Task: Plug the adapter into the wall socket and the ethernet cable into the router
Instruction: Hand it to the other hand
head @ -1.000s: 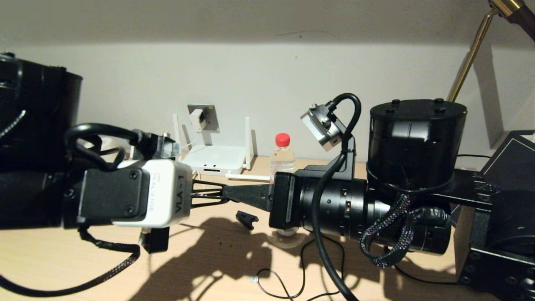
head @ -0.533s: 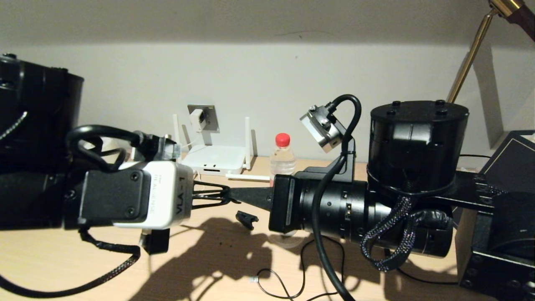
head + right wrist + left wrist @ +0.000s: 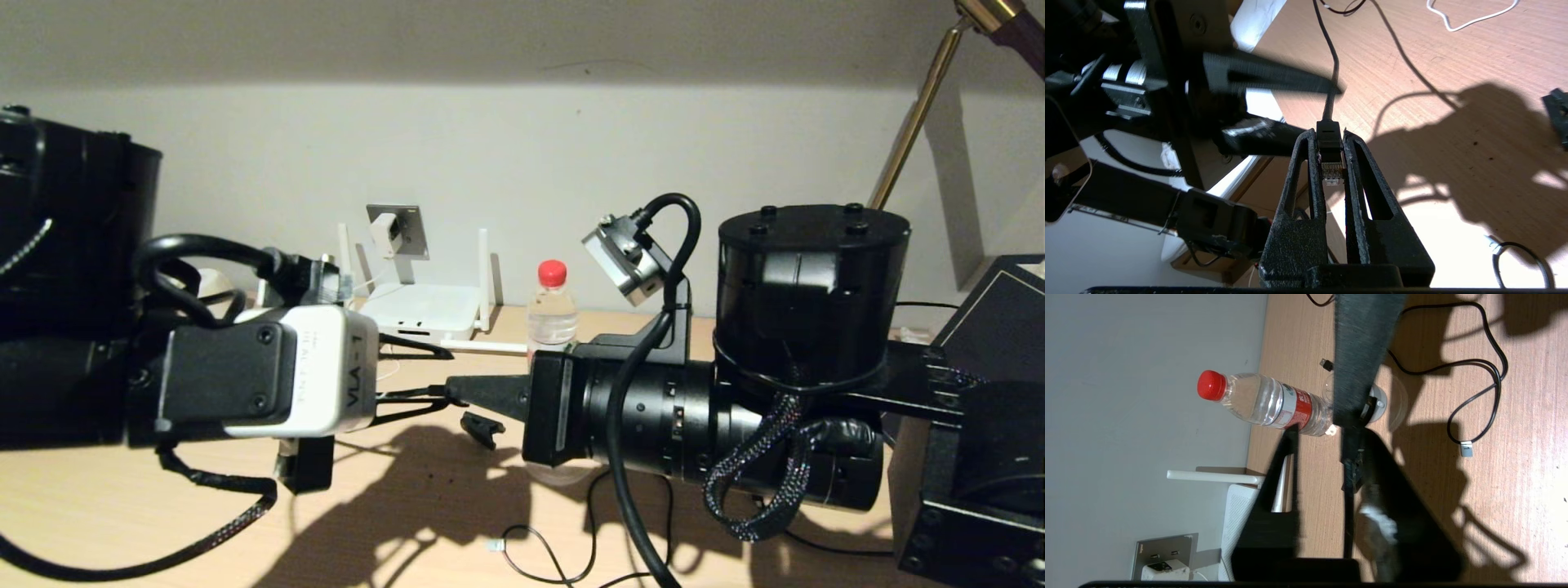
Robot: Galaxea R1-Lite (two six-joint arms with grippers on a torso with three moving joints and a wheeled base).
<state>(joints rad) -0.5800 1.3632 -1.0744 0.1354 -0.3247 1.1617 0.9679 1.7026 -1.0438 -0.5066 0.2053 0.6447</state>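
Right wrist view: the right gripper (image 3: pixel 1329 141) pinches the ethernet cable (image 3: pixel 1329 143) by its plug — fingers closed on it. Left gripper (image 3: pixel 424 374) at 9 o'clock stands spread, empty — adapter (image 3: pixel 385 231) sits in the wall socket (image 3: pixel 408 219) above the router (image 3: pixel 420 311).

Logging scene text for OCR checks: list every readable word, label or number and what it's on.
"VLA-1": white camera housing on the left wrist.
Smaller line of print beside it on that housing: too blurred to read.
Red-and-white label on the clear plastic bottle with red cap: print too small to read.
Nothing else carries legible text.
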